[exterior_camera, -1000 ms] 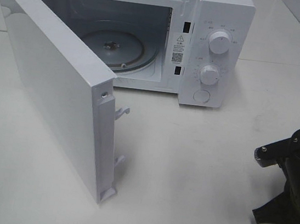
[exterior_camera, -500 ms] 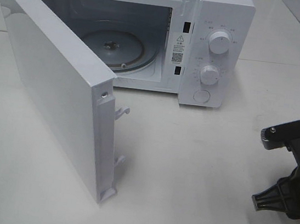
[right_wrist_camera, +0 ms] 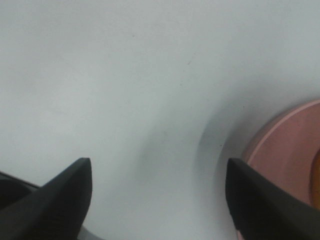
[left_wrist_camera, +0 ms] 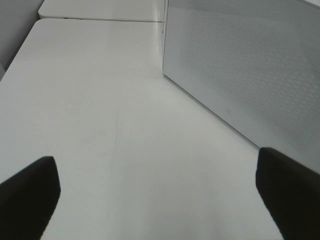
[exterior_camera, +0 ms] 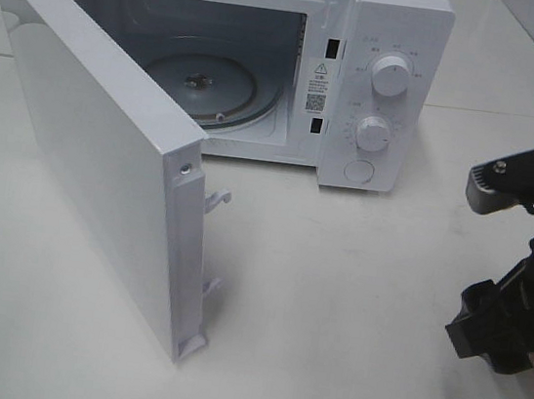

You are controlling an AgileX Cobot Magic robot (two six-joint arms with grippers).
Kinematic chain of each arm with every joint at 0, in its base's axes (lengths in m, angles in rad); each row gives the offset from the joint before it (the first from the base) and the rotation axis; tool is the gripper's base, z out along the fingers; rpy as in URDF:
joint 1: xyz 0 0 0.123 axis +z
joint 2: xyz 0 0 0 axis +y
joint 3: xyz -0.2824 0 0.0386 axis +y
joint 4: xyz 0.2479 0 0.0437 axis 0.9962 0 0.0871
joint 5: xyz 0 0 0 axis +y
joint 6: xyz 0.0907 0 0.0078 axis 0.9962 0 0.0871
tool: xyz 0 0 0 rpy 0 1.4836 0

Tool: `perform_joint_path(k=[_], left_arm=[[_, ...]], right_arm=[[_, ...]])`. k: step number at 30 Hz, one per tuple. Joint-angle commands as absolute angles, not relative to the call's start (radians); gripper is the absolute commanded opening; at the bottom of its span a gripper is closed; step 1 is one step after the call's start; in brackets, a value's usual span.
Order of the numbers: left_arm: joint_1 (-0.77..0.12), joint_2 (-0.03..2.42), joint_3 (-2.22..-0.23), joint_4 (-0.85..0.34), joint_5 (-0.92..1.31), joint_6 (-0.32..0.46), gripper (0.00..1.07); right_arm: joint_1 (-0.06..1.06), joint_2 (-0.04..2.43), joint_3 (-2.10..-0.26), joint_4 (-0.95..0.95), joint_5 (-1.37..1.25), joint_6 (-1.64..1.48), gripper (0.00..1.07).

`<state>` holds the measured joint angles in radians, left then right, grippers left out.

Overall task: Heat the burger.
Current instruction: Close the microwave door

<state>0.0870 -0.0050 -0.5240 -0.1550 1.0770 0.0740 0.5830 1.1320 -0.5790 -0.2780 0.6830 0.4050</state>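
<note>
- Standing on a white table [exterior_camera: 352, 299], a white microwave [exterior_camera: 391, 39] with its door [exterior_camera: 98, 138] swung wide open toward the front left.
- Showing inside, a round glass turntable [exterior_camera: 199, 82], bare.
- On the front panel, 2 round knobs [exterior_camera: 391, 76], one above the other, with a round button just below.
- At the right edge of the high view, the right gripper [right_wrist_camera: 157, 195], black, hanging over the table beside a pink plate [right_wrist_camera: 285, 155]; fingers spread well apart, nothing between them, only bare table under the gap.
- At the very edge of the right wrist view, on the plate, a sliver of orange-brown; too little visible to call it the burger, so its place cannot be told.
- In the left wrist view, the left gripper [left_wrist_camera: 157, 195] spread wide, empty, high over the table near the outer face of the open door.
</note>
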Motion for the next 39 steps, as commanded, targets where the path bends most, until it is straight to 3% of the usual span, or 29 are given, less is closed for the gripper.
perform_joint_path(k=[1,11,24,39], left_arm=[[0.090,-0.021,-0.521,-0.156,1.068,0.069,1.00],[0.090,-0.021,-0.521,-0.156,1.068,0.069,1.00],[0.090,-0.021,-0.521,-0.156,1.068,0.069,1.00],[0.090,-0.021,-0.521,-0.156,1.068,0.069,1.00]], right_arm=[[0.577,1.101,-0.603,-0.226,0.740,0.323,0.74],[0.577,0.836,-0.681,-0.136,1.031,0.247,0.74],[0.574,0.493,-0.679,-0.140,1.104,0.247,0.74],[0.256,0.183,-0.529,-0.101,1.053,0.163,0.73]])
